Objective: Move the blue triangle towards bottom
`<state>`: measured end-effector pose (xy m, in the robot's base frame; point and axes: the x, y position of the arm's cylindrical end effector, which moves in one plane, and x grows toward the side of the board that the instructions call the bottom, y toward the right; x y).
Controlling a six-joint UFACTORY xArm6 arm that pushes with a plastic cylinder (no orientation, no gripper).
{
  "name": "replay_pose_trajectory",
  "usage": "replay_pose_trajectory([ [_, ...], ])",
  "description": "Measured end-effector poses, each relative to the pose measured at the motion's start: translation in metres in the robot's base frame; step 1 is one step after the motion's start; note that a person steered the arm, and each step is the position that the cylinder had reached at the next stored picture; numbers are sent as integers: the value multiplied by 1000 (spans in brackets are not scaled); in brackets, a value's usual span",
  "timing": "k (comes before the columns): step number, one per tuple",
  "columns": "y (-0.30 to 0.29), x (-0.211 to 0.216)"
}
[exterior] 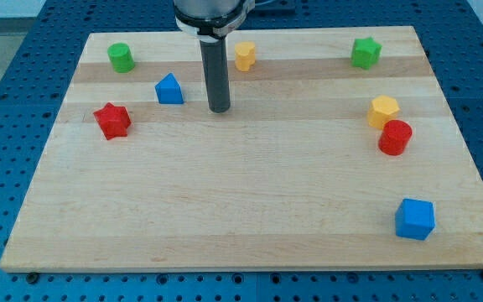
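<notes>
The blue triangle (169,90) lies in the upper left part of the tabletop (250,218), between the green cylinder (122,58) above it to the view's left and the red star (112,121) below it to the view's left. My tip (219,110) stands to the view's right of the blue triangle, near it but not touching, and a little lower than its middle. The arm has no gripper; it ends only in the rod, which holds nothing.

To push the blue triangle towards the view's bottom, I judge that my tip must first come to the far side of it, that is, above it in the view. From where it is now, a straight move to the left would hit the block from the side and send it towards the red star, which is not wanted. So the better way is probably to go first upward, past the level of the block, then to the left until my tip is over its top point, and only then push downward.

The contact should be on the middle line of the block, because a push off centre will likely turn it or let it slip away to one side. The red star is near on the lower left, so the push should go straight down or slightly to the right. The other blocks (yellow block (245,55), green star (365,52), yellow hexagon (384,110), red cylinder (395,137), blue cube (415,219)) are well apart and make no trouble
</notes>
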<state>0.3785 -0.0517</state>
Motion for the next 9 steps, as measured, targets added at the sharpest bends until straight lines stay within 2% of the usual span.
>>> replay_pose_trajectory([
  [1, 0, -3],
  [2, -4, -49],
  [3, -4, -49],
  [4, -16, -63],
  [5, -54, -81],
  [7, -56, -74],
  [9, -56, -19],
])
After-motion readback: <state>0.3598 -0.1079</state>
